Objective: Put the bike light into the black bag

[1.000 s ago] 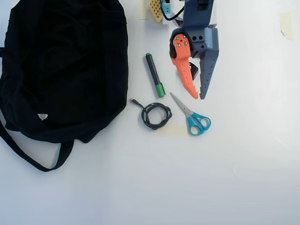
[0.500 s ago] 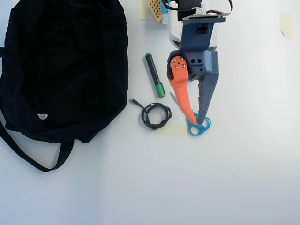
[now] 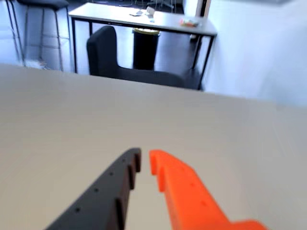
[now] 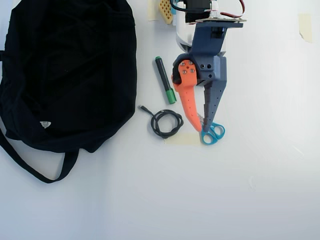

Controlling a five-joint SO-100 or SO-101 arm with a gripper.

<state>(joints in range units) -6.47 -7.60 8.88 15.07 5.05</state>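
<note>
The black bag (image 4: 70, 70) lies floppy at the left of the overhead view, with its small white label (image 4: 45, 124) near its lower edge and its strap (image 4: 30, 167) trailing below. The bike light shows in neither view. My gripper (image 4: 201, 129) points down the overhead view at centre right, its orange and dark fingers closed together with nothing between them. Its tips hang over blue-handled scissors (image 4: 215, 133). In the wrist view the gripper (image 3: 145, 160) shows above bare white table, the jaws almost touching.
A green marker (image 4: 165, 80) and a coiled black cable (image 4: 166, 123) lie between the bag and the gripper. A pale tape patch (image 4: 182, 139) lies below the cable. Beyond the table's far edge the wrist view shows a black chair (image 3: 103, 50).
</note>
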